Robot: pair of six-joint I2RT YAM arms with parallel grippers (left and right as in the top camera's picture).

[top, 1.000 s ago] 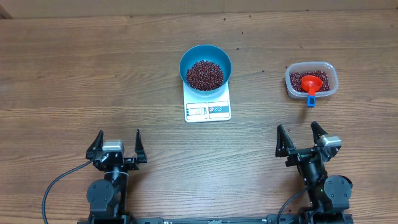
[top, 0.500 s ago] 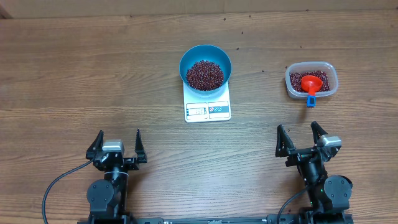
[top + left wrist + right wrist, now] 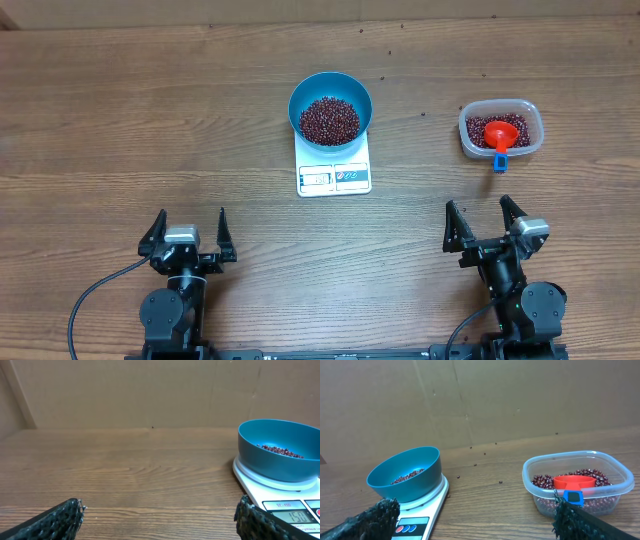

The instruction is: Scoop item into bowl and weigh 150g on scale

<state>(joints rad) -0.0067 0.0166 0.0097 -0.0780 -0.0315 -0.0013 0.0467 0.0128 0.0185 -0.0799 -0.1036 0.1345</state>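
Reading the scale point(image 3: 334, 177) display, six o'clock of the bowl point(image 3: 296, 108), confirm the weight; your left gripper point(image 3: 190, 212) and right gripper point(image 3: 478, 203) gape wide, empty

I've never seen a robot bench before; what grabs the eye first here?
The bright blue bowl of dark red beans, sitting on a small white scale mid-table. To its right, a clear container holds more beans and a red scoop. At the near edge, the left gripper and right gripper stand open, holding nothing.
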